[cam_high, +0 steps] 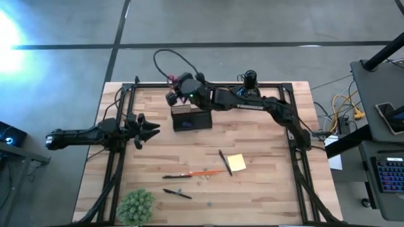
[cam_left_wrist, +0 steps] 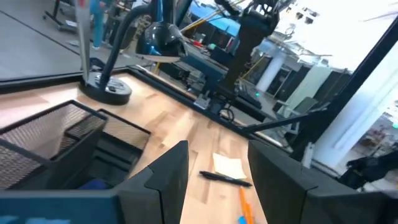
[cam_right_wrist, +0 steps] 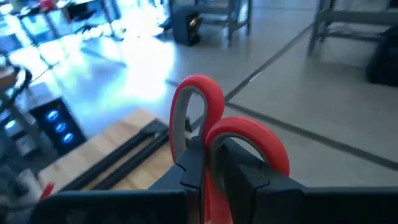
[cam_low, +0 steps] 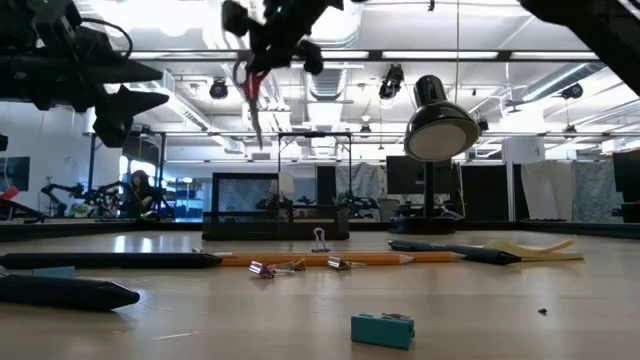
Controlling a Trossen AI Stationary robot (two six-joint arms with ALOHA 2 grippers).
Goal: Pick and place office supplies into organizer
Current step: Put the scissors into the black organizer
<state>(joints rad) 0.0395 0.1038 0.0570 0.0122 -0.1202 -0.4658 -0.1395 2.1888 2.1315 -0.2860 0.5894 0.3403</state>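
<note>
My right gripper hangs high over the far left corner of the dark mesh organizer, shut on the red-handled scissors. A yellow sticky pad, black pens, an orange pencil and a tiny blue piece lie flat on the table in front of the organizer. At the table's left edge my left gripper stands open, held level and pointing toward the organizer, with nothing between its fingers. My right gripper pinches the scissors between its two fingers at the base of the red handle loops, which stick out past the fingertips. The scissors are lifted clear of everything. In the low view the grey blades hang down below the gripper.
A black desk lamp stands at the far edge, right of the organizer. A green fuzzy plant ball sits at the near left corner. Small binder clips lie by the pencil. Bare wood lies right of the sticky pad.
</note>
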